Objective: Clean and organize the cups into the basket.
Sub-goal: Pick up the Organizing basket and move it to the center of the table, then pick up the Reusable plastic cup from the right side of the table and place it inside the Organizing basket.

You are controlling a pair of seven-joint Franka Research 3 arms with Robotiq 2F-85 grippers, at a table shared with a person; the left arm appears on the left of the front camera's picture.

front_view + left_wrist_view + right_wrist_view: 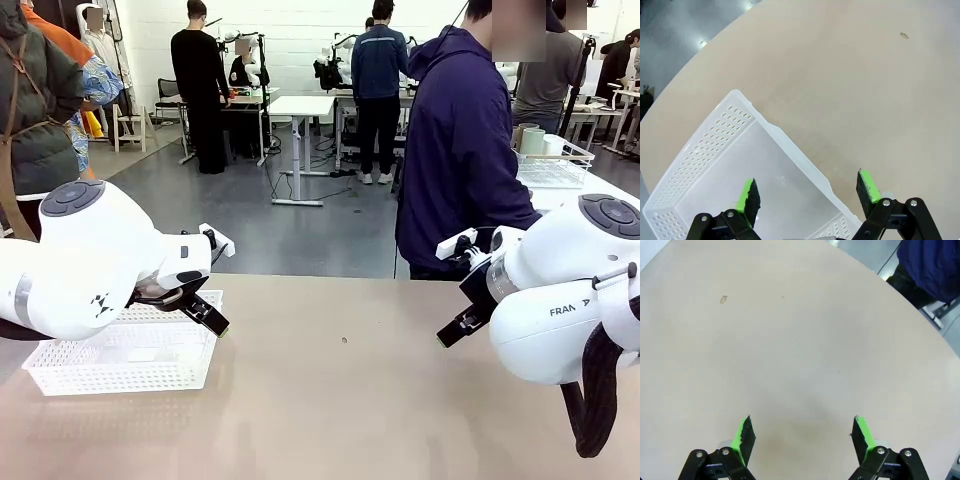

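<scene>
The tan table (pixel 350 400) takes up the near half of the front view. The white left arm (pixel 80 260) comes in from one side and the white right arm (pixel 560 300) from the other. A person (pixel 460 150) in a dark blue hooded jacket stands at the far edge, turned away toward the right.

The white lattice basket (pixel 110 378) sits on the table at the robot's left, partly under the left arm. The left claw (pixel 807 186) hangs above its long rim (one green pad over the basket's floor, the other over the tabletop just outside). Its jaws are spread wide and grip nothing.

The right claw (pixel 801 422) hovers over bare table on the other side, well apart from the basket. It is also wide open with nothing between its pads.

The cups (pixel 533 141) stand far off at the right, behind the person, in a second basket (pixel 555 172) with a thin wire rim. One looks tan and one pale green, though they are too small to count surely.

A small dark speck (pixel 344 340) lies on the table between the two arms.
</scene>
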